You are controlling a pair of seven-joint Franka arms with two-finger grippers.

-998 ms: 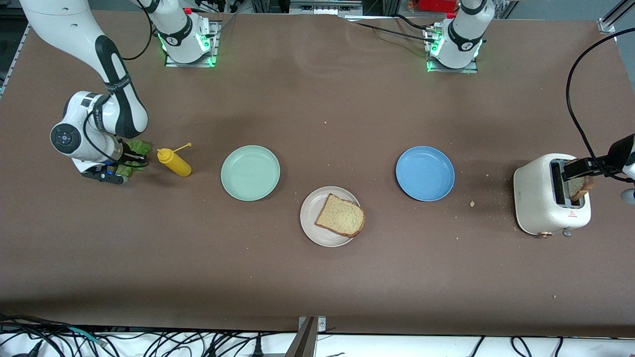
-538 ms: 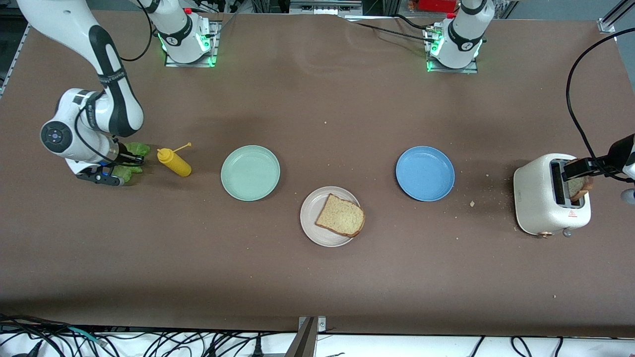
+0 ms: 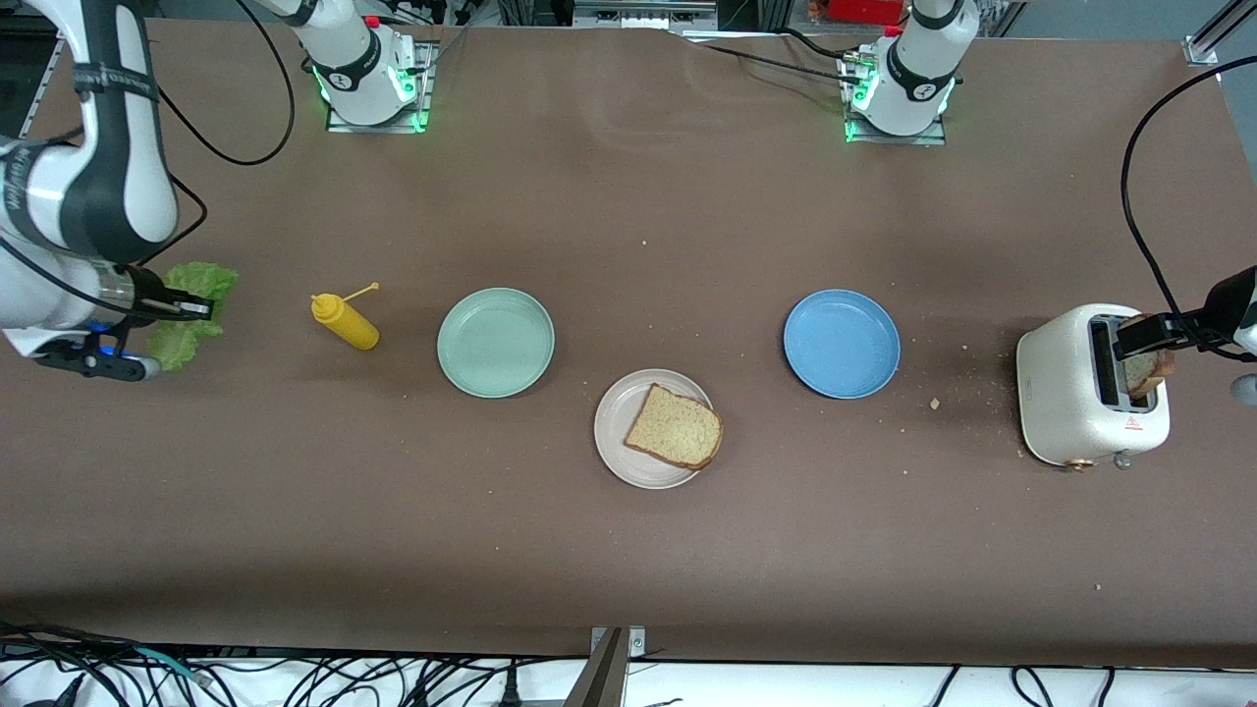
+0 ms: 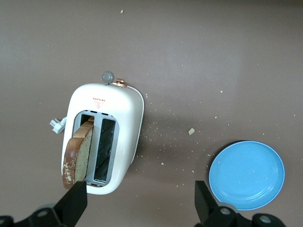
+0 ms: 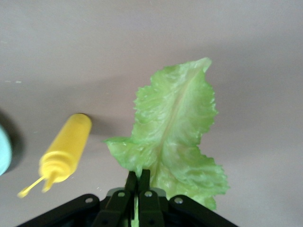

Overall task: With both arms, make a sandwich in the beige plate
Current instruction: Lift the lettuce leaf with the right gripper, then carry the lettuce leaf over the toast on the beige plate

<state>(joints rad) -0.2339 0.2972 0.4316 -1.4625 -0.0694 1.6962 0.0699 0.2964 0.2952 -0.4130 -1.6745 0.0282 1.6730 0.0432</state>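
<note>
bread slice (image 3: pixel 675 426) sitting on the beige plate (image 3: pixel 621 432) mid-table | right gripper (image 3: pixel 196 310) jaws clamped on the lettuce leaf (image 5: pixel 175 132), up over the right arm's end | left gripper (image 4: pixel 139 201) jaws spread wide over the toaster (image 4: pixel 102 137) and its slice (image 4: pixel 78 153)

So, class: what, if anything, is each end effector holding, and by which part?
The right end effector pinches the lettuce leaf near its middle. The left end effector, open over the toaster, holds nothing.
</note>
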